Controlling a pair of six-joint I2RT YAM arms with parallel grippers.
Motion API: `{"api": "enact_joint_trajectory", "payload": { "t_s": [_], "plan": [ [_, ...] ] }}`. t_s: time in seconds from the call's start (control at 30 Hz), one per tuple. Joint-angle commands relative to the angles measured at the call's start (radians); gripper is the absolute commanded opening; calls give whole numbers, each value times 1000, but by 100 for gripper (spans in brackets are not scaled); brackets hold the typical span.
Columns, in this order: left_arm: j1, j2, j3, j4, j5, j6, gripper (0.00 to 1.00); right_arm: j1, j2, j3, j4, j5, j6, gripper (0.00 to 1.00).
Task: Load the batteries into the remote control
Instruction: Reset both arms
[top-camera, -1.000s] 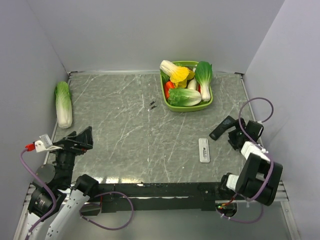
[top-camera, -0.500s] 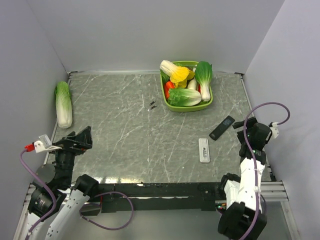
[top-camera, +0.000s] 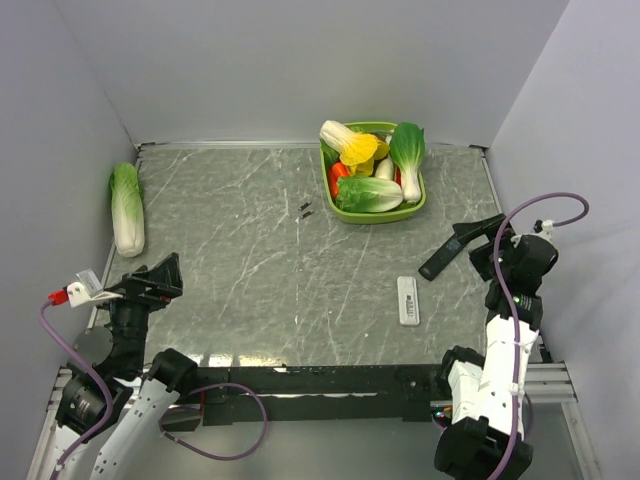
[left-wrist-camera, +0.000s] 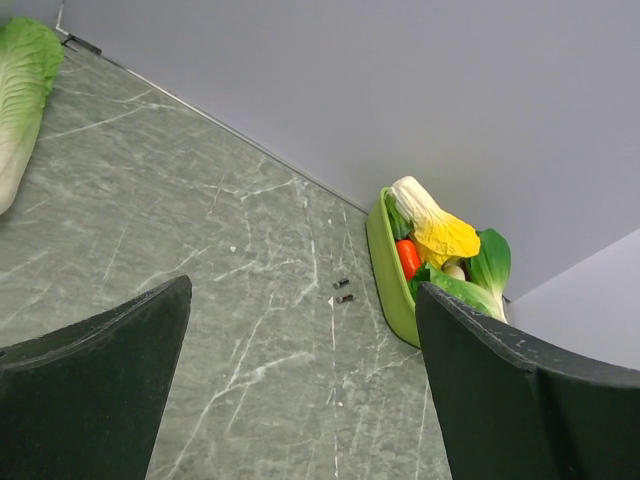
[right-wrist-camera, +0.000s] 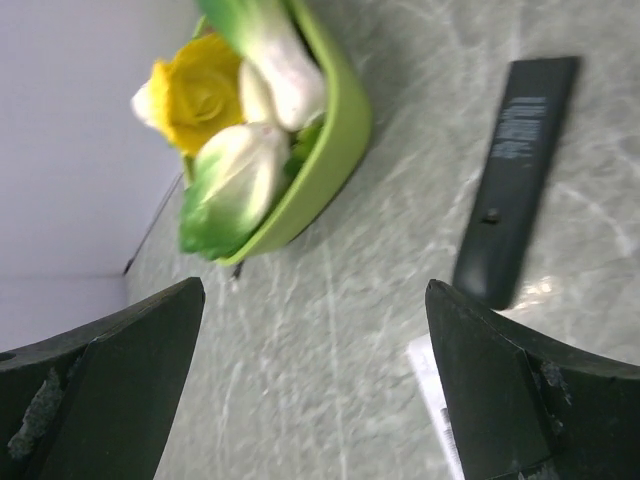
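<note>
The black remote control (top-camera: 443, 256) lies flat at the right of the table, and the right wrist view shows it with its plain side and a label up (right-wrist-camera: 515, 180). No bright-blue batteries show in any view. My right gripper (top-camera: 488, 243) is open and empty, held above the table just right of the remote; its jaws (right-wrist-camera: 312, 300) stand wide apart. My left gripper (top-camera: 163, 279) is open and empty at the near left, far from the remote, and its jaws (left-wrist-camera: 303, 300) frame bare table.
A white remote (top-camera: 407, 300) lies near the front, left of the black one. A green basket (top-camera: 420, 205) of toy vegetables stands at the back. Two tiny dark bits (top-camera: 305, 209) lie left of it. A napa cabbage (top-camera: 127, 208) lies by the left wall.
My right arm has unfolded and risen, and its gripper has stayed just right of the black remote. The remote lies where it was. The left arm has barely moved.
</note>
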Motion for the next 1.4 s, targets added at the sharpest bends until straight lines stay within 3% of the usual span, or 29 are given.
{"api": "enact_joint_trajectory", "payload": {
  "t_s": [0.0, 0.2, 0.3, 0.43, 0.6, 0.9, 1.37],
  "plan": [
    [1, -28, 19, -9, -38, -13, 97, 5, -9, 152, -45, -142, -21, 100],
    [0, -28, 22, -18, -48, -21, 97, 3, -21, 366, -209, -171, -130, 100],
    [0, -30, 22, -21, -51, -24, 97, 49, -34, 417, -276, -115, -188, 100],
    [0, -28, 22, -23, -49, -19, 97, 138, -63, 440, -324, -10, -272, 100],
    [3, -11, 19, -3, -43, -2, 97, 307, -138, 463, -365, 227, -380, 100],
    [45, 36, 14, 29, -3, 22, 97, 471, -288, 405, -344, 476, -470, 100],
    [116, 85, 7, 46, 78, 45, 97, 666, -532, 189, -234, 642, -576, 100]
  ]
}}
